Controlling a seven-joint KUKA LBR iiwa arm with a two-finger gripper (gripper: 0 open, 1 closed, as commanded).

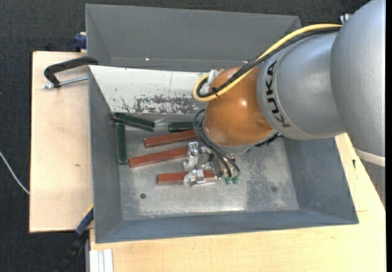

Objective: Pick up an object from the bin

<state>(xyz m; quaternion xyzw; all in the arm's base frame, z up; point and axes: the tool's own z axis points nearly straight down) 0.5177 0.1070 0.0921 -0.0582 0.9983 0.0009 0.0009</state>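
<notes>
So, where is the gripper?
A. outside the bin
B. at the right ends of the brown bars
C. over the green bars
B: the gripper sits in the bin at the brown bars' right ends; the green bars lie further left.

You find the gripper near the middle of the bin. Left of the gripper lie three bars, one behind another. The nearest bar reaches the gripper, the middle bar is behind it, and the far bar is behind that. Farther left, a long strip runs front to back. Behind the gripper and to its left lie a slanted strip and a short strip.
</notes>
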